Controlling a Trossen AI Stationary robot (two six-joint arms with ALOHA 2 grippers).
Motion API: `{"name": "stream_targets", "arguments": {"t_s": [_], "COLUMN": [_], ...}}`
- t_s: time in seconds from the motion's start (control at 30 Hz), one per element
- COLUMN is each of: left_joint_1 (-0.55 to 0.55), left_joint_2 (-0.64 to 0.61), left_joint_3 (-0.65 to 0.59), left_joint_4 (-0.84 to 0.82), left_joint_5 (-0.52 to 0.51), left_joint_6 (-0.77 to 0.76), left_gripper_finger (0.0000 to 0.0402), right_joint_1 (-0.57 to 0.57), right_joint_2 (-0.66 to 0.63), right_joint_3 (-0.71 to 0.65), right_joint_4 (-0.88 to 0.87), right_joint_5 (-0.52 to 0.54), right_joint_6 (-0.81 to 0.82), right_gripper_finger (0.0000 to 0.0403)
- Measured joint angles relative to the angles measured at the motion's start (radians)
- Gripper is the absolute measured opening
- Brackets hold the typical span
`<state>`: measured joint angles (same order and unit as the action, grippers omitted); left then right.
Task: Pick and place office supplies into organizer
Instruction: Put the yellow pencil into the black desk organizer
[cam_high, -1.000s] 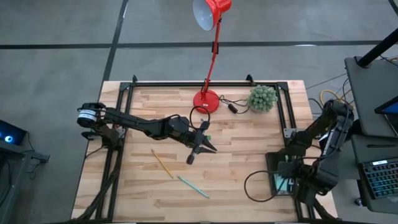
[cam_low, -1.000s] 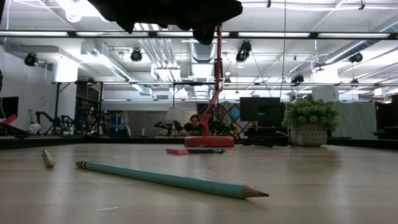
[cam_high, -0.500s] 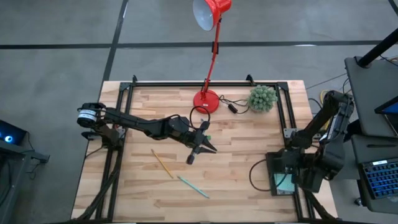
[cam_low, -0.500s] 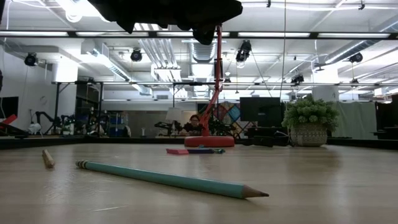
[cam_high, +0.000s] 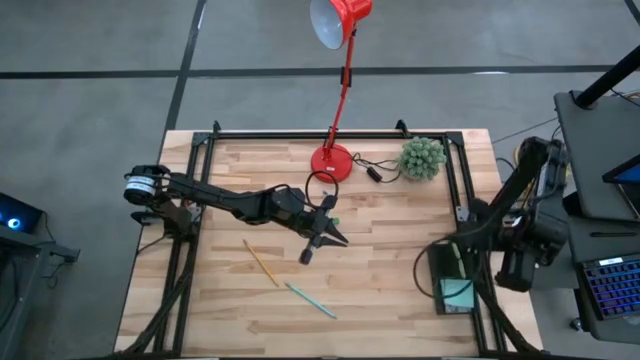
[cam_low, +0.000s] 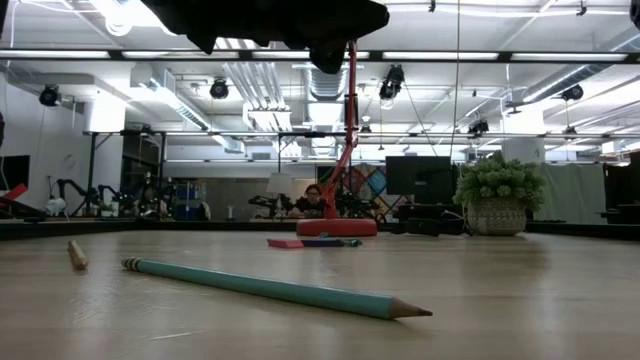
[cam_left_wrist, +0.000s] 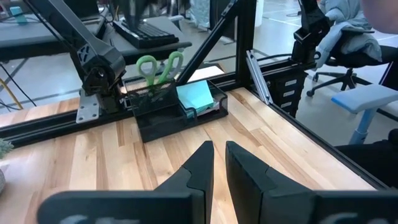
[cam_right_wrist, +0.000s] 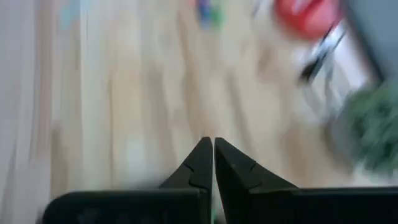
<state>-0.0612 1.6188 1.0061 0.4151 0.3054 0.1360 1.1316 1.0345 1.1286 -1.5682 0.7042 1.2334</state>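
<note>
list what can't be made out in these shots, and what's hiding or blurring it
- Small pieces by the lamp base: low view, too far off to identify; the left arm covers them in the high view.
- Organizer compartments: high view, too small; the right arm overlaps its edge.
- Table contents: right wrist view, smeared by motion blur.
- Left gripper: low view, cut off by the top edge.
- Yellow pencil: low view, only its near end shows.

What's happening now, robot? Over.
Left end effector nearly shut, empty, mid-table. Right end effector shut, empty, by organizer. Scissors, sticky pad inside. Two pencils still out. Nothing blocking.
</note>
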Motion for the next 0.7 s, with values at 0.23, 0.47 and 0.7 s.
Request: {"name": "stream_targets", "arguments": {"t_s": [0.23,0.47,0.7], "left_joint_1": [-0.001,0.000,0.002], "left_joint_2": [0.000,-0.042,-0.091], "left_joint_3": [0.000,0.000,0.000], "left_joint_4": [-0.006,-0.004,0.006], "left_joint_5": [0.000,-0.005,-0.019], "left_joint_6": [-0.002,0.018,0.081], "left_gripper_finger": [0.0027,0.0027,0.0027], "right_joint_1": [0.000,-0.007,-0.070], "right_joint_2": [-0.026,-0.048,-0.134], "right_joint_3": [-0.053,-0.271,-0.526], "right_joint_4": [0.122,0.494,0.981], "right_joint_5": [0.403,0.523,0.441], "right_joint_6": [0.049,-0.182,-0.423], "right_gripper_finger": [0.0009,0.0008,0.0008]}}
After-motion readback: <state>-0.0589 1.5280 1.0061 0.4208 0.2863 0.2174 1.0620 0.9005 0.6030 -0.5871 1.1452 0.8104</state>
